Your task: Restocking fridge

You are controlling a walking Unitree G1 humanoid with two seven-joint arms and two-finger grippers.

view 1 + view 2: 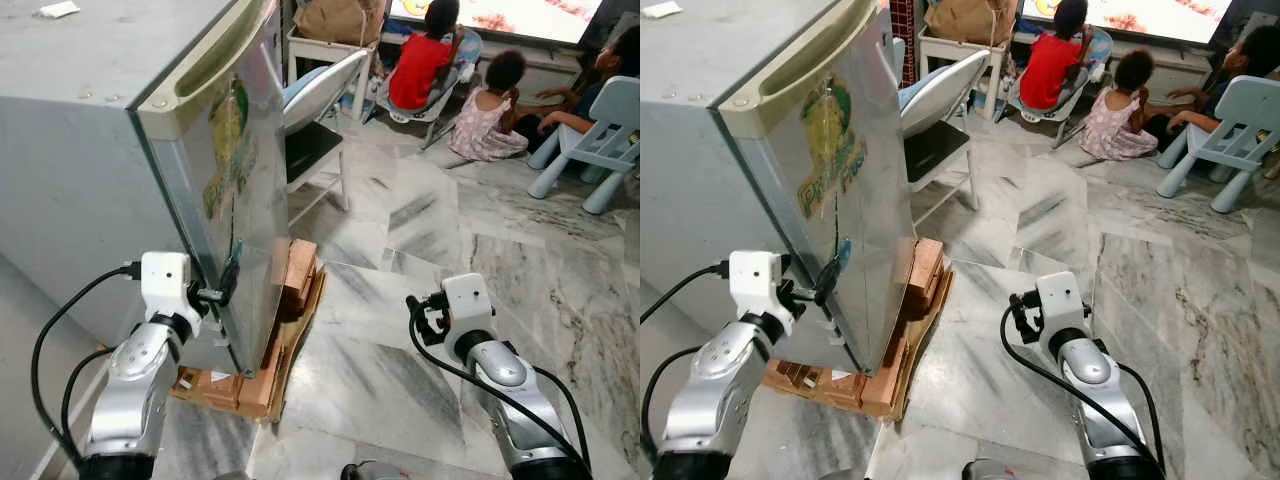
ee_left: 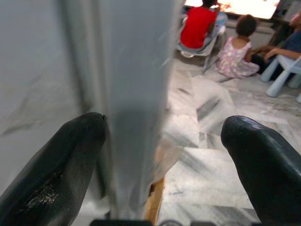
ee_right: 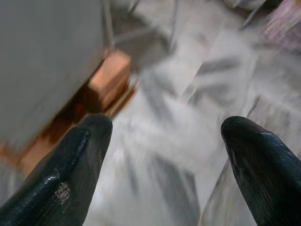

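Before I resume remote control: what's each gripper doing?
Left gripper: open, fingers straddling the fridge door edge.
Right gripper: open, holding nothing.

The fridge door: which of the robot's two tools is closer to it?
The left. The left tool is at the edge of the fridge door, its open fingers either side of that edge. The right tool hangs open over the marble floor, well clear of it.
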